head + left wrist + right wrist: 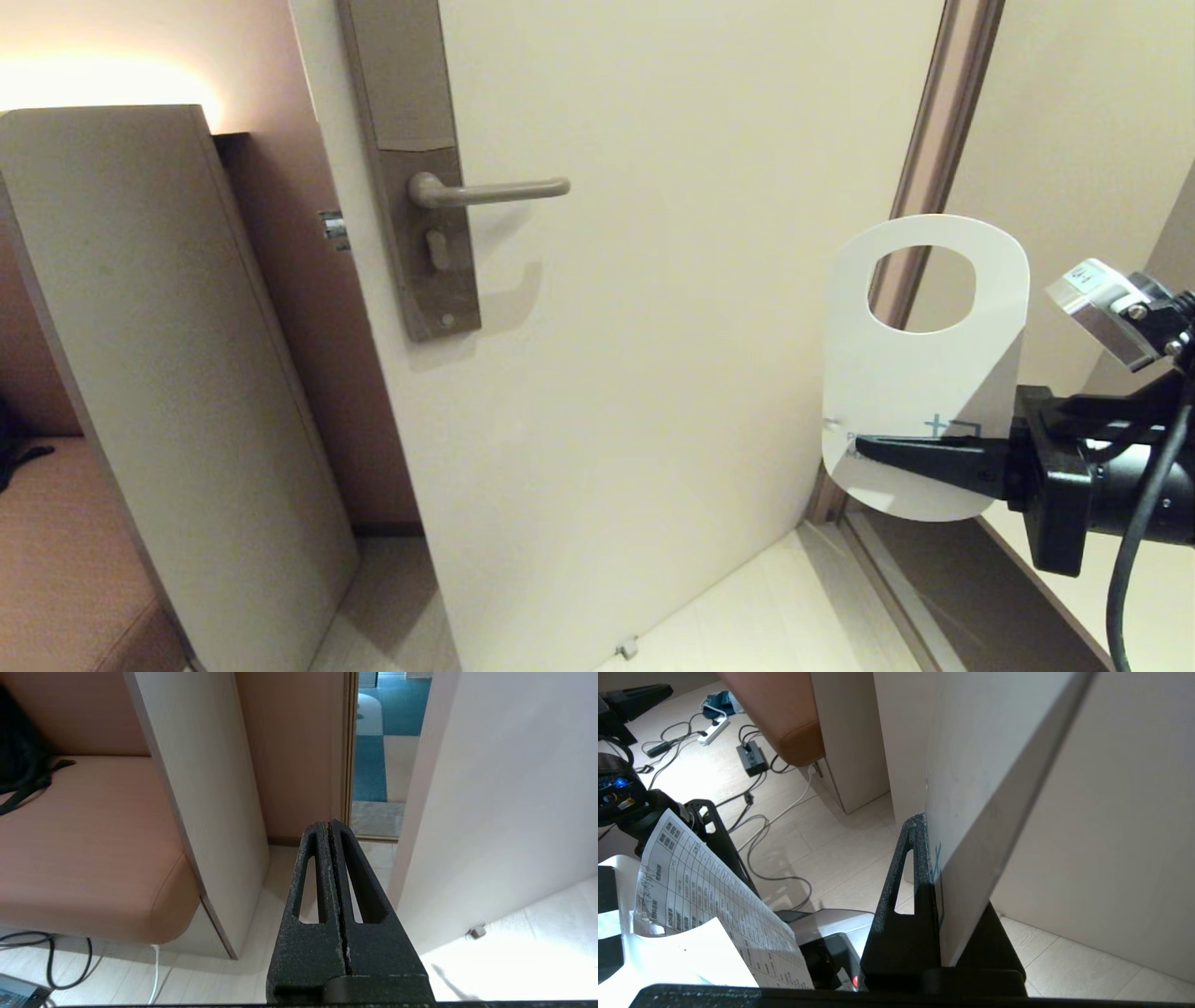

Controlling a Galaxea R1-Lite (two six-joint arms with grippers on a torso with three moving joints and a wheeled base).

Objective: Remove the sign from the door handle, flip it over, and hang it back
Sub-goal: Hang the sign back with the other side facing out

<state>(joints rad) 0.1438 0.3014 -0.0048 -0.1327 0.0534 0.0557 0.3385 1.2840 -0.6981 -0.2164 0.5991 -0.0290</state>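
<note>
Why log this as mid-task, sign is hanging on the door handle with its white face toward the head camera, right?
Not quite. The sign is off the door handle, which is bare; the right gripper holds the sign up beside the door. Its white face does show. The head view settles it.

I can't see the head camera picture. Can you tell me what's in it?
The right gripper, at the right of the view, is shut on the lower end of the sign, holding it upright with its white face to the camera and its round hole on top. Off to the left, the door handle on the pale door is bare.
</note>
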